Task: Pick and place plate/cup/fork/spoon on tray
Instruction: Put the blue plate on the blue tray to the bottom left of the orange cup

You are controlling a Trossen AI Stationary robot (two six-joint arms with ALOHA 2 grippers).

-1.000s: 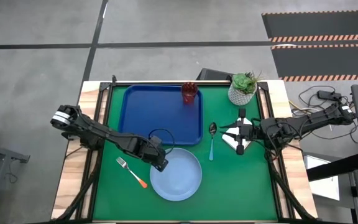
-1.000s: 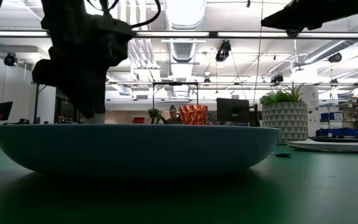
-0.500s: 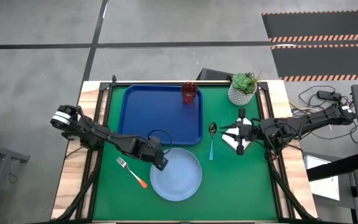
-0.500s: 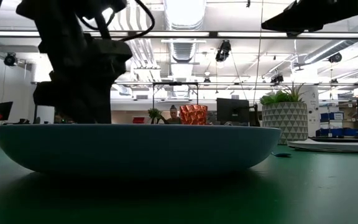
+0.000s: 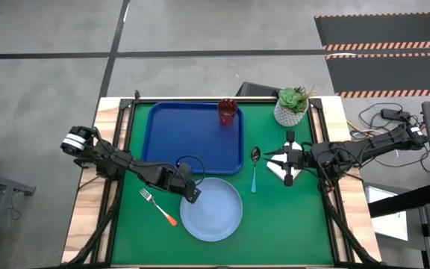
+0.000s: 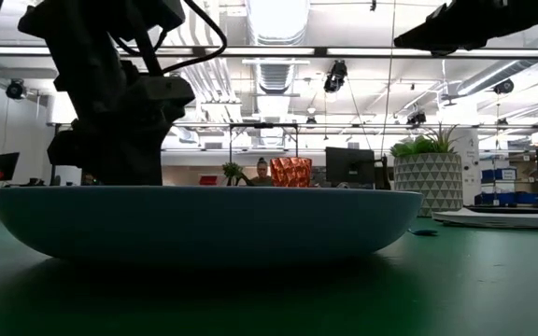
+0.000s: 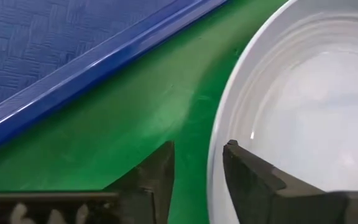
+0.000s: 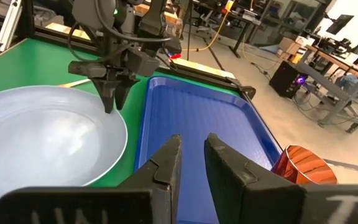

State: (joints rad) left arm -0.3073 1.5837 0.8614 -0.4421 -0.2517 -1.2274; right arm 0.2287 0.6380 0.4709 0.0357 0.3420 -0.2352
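Low view: I saw the plate filling the near foreground, flat on the green table, with the dark left arm coming down at its left rim.
Left gripper: in the high view my left gripper sat at the plate's far-left rim; in the left wrist view its fingers stood slightly apart astride that rim, one inside, one outside, not yet pinched as far as I could judge.
Fork: the fork lay on the table just left of the plate, orange handle nearer me, untouched.
Spoon: the spoon lay right of the tray, handle toward the near side, still on the table.
Right gripper: my right gripper waited right of the spoon, fingers a little apart and holding nothing.
Tray: the tray lay beyond the plate, bare apart from its far-right corner.
Cup: the cup stood upright at the tray's far-right corner, so I counted it as placed.
Plant pot: a white pot with a plant stood at the far right, off the tray.
Progress: I judged one of four items done; plate in hand next, fork and spoon left.
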